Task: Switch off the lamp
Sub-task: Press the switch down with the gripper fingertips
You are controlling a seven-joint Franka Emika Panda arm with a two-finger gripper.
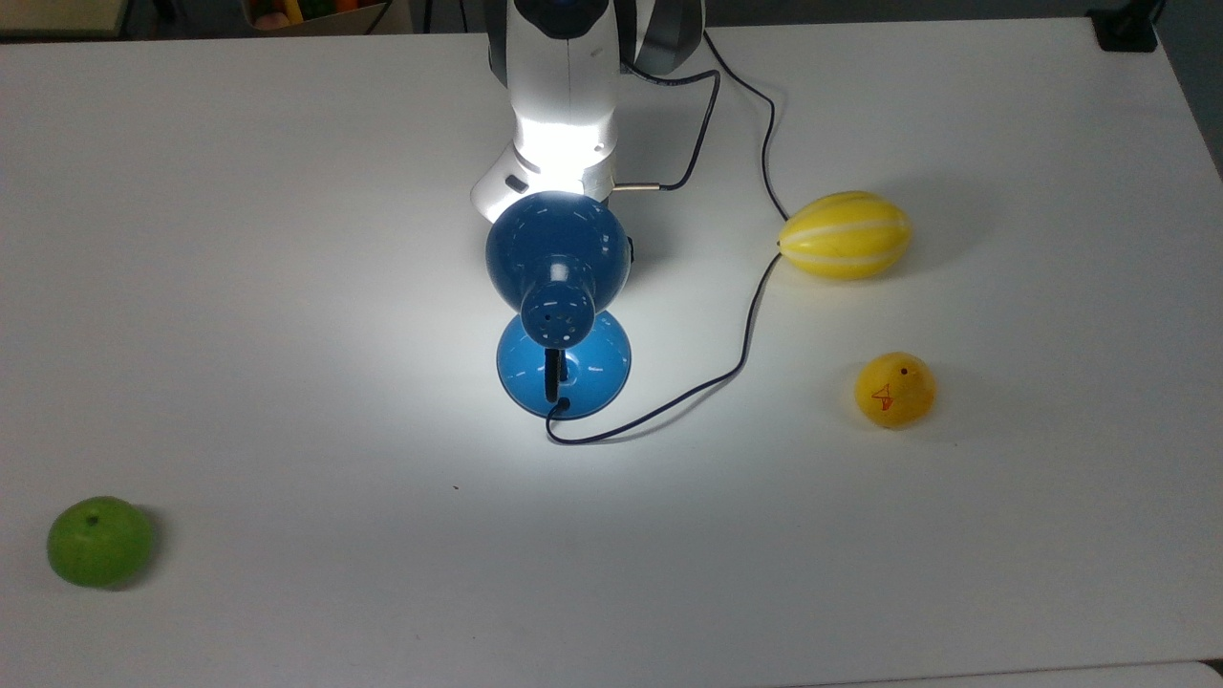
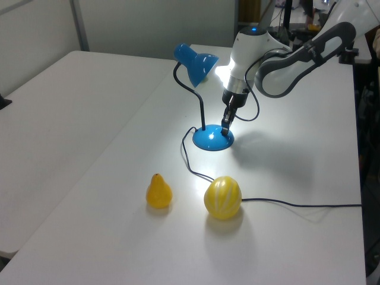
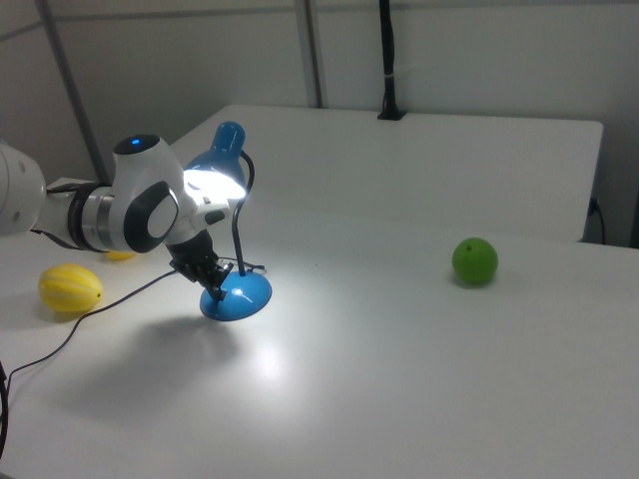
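Here the lamp (image 1: 559, 315) stands lit near the middle of the white table (image 1: 239, 239), nearer its far edge in the top view. The gripper (image 2: 225, 127) presses down on its blue base; whether the fingers are apart or together cannot be told.

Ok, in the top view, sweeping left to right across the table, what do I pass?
Green apple → blue lamp → striped yellow melon → small yellow pear.
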